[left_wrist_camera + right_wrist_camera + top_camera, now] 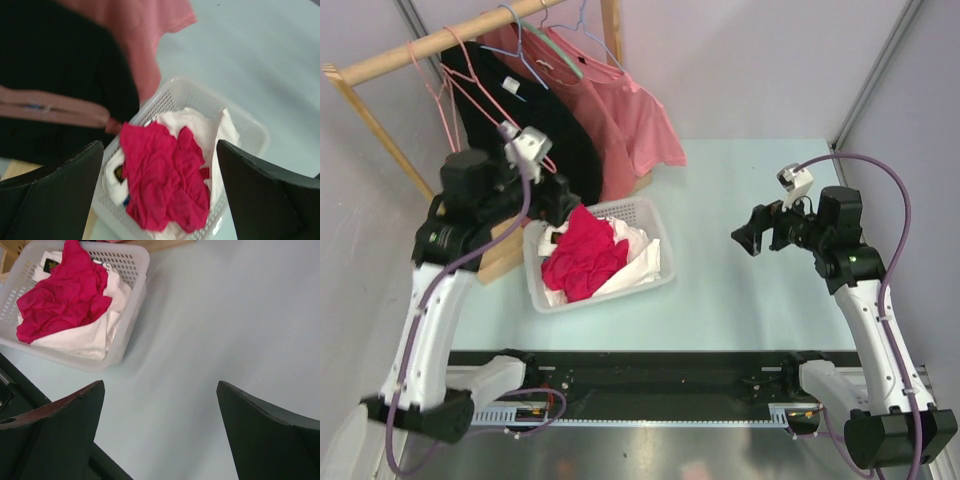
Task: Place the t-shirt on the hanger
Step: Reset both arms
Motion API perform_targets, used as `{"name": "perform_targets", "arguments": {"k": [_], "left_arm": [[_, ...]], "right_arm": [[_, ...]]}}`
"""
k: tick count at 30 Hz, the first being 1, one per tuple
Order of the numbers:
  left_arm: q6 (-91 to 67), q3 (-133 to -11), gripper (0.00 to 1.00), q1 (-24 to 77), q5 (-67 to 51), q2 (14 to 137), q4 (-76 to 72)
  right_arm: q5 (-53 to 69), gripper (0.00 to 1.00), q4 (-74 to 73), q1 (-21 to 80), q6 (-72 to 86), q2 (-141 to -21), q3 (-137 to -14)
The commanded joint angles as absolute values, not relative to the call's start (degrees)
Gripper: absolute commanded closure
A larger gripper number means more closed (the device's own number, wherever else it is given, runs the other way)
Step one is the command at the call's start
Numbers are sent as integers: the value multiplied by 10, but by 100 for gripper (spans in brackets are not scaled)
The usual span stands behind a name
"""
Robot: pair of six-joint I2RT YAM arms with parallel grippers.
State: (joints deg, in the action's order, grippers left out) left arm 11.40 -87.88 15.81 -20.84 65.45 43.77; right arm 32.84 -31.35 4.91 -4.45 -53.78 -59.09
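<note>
the t-shirt (535, 125) hangs just behind the white basket (620, 206), with the wire of the hanger (521, 52) at its neck. the left gripper (160, 145) hovers over the basket's back left corner, jaws spread wide and holding nothing. the right gripper (160, 385) hangs well to the right of the basket, jaws likewise spread and empty.
</note>
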Motion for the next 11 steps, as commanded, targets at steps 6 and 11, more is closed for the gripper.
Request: {"name": "perform_targets", "arguments": {"k": [6, 11], "left_arm": [[28, -676, 0, -31, -224, 386, 379], [9, -621, 0, -82, -215, 349, 367]], "right_arm": [[324, 1, -285, 33, -25, -519, -547], [330, 0, -296, 33, -28, -520, -548]]}}
